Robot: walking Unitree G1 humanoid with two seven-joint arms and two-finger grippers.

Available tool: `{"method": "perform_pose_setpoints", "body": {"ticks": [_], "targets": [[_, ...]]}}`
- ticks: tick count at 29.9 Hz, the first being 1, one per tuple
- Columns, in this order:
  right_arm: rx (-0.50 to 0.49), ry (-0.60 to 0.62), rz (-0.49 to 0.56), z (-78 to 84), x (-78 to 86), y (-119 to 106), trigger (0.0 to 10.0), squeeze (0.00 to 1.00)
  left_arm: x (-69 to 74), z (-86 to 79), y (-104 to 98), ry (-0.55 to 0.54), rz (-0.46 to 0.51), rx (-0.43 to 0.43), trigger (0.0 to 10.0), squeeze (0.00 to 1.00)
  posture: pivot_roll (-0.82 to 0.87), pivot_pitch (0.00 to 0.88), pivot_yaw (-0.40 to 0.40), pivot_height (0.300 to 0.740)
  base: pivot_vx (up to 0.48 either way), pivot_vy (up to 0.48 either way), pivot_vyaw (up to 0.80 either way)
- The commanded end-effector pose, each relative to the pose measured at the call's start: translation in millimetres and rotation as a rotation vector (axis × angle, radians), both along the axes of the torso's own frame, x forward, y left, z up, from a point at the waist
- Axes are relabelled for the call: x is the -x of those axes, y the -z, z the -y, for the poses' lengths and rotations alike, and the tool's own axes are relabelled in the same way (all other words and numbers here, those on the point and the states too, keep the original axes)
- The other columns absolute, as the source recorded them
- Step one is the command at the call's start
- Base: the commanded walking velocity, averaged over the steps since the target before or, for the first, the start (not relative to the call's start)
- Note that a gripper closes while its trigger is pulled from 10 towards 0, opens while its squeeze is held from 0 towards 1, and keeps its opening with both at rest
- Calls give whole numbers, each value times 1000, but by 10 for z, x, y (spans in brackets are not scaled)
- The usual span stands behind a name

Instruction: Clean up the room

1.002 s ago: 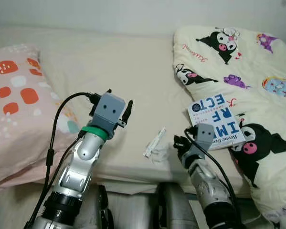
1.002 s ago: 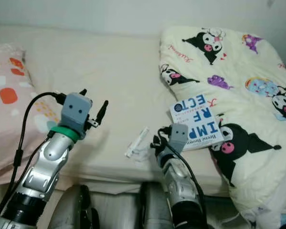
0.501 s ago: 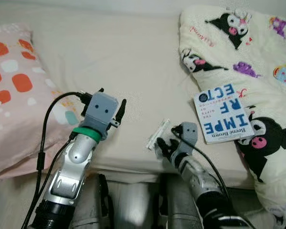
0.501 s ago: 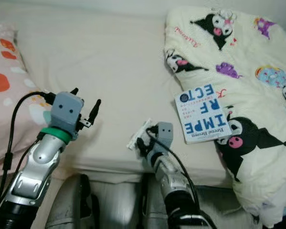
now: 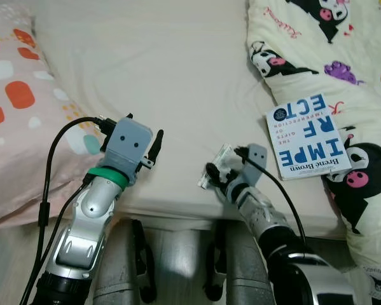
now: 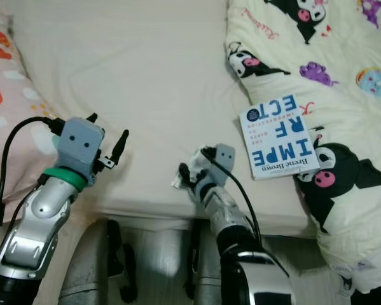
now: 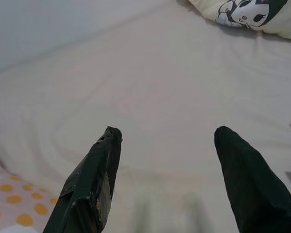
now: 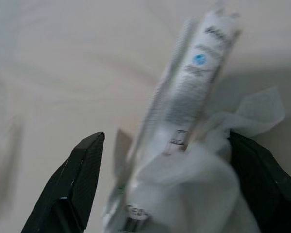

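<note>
Two black jaws of the right gripper [image 8: 167, 194] stand spread around a crinkly white wrapper [image 8: 184, 107] and tissue [image 8: 203, 184].

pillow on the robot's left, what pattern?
Pink pillow with orange-red and white blotches, small yellow dots; clearest in the left eye view.

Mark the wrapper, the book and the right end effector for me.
wrapper [image 8: 184, 92]: right wrist view, middle of its printed strip.
book [image 5: 306, 137]: left eye view, centre of the cover.
right end effector [image 8: 167, 160]: right wrist view, midway between its fingertips, open around the wrapper.
</note>
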State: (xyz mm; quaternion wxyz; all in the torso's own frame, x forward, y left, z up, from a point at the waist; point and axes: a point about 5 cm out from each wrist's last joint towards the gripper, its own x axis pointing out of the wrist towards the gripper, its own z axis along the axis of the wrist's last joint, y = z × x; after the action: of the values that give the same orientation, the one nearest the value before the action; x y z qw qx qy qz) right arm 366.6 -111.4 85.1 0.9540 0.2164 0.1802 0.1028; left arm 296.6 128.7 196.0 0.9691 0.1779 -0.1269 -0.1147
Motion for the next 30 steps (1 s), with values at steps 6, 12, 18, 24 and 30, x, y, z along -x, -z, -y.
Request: {"method": "perform_pose_setpoints", "body": {"ticks": [6,12,18,24,30], "targets": [[73,-99,-136,-152,94,180,0,0,66,-9,86,-6,-51,-11,10000,0,130,394,51,610,0,0,0],[178,-78,-193,-57,123,258,0,0,59,-22,119,-22,-69,1,10000,0,114,375,40,610,0,0,0],[210,-48,-218,16,137,293,0,0,41,-26,138,-29,-76,7,10000,0,112,362,35,610,0,0,0],[217,-11,-233,121,130,297,0,0,-26,-40,144,-44,-72,9,10000,0,103,309,18,610,0,0,0],[99,-45,-161,136,66,179,0,0,-99,-4,158,-62,-61,34,10000,0,62,261,-14,610,0,0,0]]}}
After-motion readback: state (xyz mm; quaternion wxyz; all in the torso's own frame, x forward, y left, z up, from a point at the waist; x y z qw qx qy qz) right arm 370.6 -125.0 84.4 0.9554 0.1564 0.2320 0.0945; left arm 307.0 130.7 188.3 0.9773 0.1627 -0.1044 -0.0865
